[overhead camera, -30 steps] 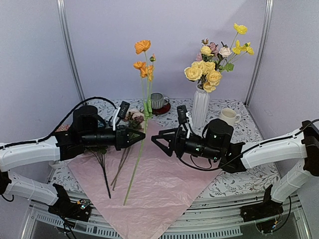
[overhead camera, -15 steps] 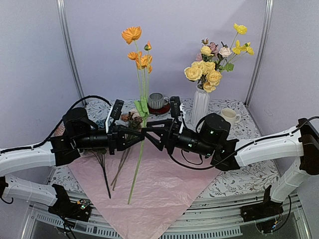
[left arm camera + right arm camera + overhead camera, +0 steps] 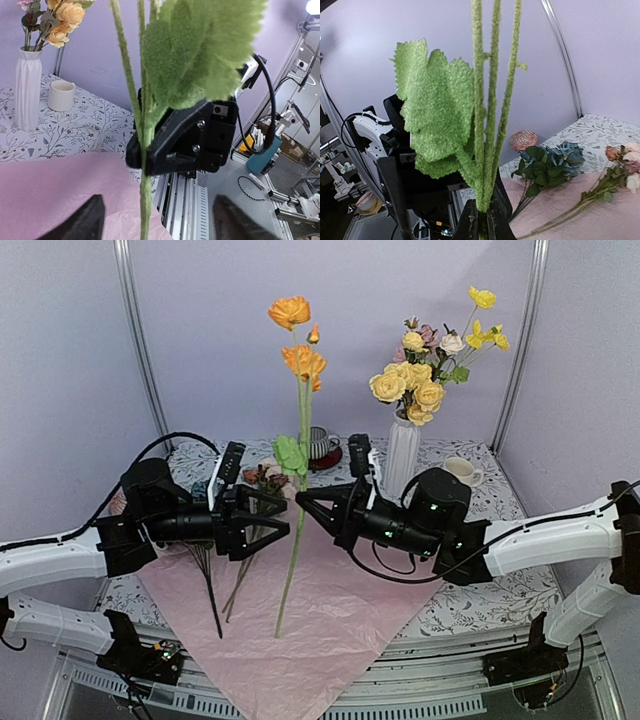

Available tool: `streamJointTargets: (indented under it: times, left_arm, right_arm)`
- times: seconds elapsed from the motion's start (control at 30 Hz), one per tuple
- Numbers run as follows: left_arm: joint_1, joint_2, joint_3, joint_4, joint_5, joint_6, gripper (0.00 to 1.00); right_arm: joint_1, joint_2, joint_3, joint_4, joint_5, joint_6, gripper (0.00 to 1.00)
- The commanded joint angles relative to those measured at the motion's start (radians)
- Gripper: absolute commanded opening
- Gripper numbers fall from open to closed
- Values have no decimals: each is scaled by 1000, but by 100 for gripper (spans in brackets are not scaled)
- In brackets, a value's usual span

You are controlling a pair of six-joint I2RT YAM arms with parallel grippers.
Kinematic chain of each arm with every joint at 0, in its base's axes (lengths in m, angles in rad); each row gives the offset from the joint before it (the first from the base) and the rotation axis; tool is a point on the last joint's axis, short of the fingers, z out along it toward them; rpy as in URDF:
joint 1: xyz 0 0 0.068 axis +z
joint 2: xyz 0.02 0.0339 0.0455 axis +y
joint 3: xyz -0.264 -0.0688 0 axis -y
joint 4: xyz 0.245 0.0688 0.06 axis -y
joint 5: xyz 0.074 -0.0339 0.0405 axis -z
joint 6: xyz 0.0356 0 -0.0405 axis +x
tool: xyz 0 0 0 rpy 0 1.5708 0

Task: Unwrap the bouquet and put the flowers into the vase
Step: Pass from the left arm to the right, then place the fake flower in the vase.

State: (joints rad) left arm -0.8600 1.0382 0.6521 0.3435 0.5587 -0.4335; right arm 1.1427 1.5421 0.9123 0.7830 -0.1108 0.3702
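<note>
An orange poppy stem stands upright over the lilac-pink paper, its blooms high above both arms. My right gripper is shut on that stem just below its green leaf. From the other side my left gripper stands open, one finger on each side of the stem without touching it. The white ribbed vase at the back right holds yellow and pink flowers. Loose flowers and bare stems lie on the paper behind the left arm.
A cream mug stands right of the vase and a striped cup on a red saucer stands behind the stem. Metal frame posts rise at the back corners. The table's rail runs along the near edge.
The left gripper has let go of the poppy stem and opened. The right gripper has closed on it, and the stem now stands straighter and slightly further right.
</note>
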Motion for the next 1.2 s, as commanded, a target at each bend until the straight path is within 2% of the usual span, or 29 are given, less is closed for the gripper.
streamJointTargets:
  times: [0.0, 0.13, 0.27, 0.4, 0.5, 0.67, 0.87, 0.97, 1.17]
  left_arm:
    - [-10, -64, -31, -7, -67, 18, 98]
    - [-9, -115, -42, -48, -121, 41, 98]
    - [-8, -149, -45, -78, -147, 67, 98]
    - [-8, -162, -48, -81, -162, 76, 98]
    - [-9, -161, -45, -80, -173, 76, 97]
    - [-8, -151, -30, -82, -185, 78, 97]
    - [-8, -125, -14, -81, -189, 78, 97]
    - [-8, -110, -7, -82, -187, 81, 96]
    - [-8, -92, 1, -86, -188, 88, 96]
  right_arm:
    - [2, -187, -67, -87, 153, -88, 3]
    - [2, -389, -118, -223, 294, -217, 3]
    - [1, -575, -69, -383, 451, -388, 3]
    - [0, -692, 7, -460, 624, -559, 2]
    - [-1, -730, 61, -459, 646, -657, 2]
    - [-2, -637, 268, -536, 562, -766, 2]
    - [-1, -435, 567, -635, 449, -787, 2]
    - [-2, -331, 669, -639, 404, -804, 2]
    - [-32, -84, 879, -598, 411, -893, 2]
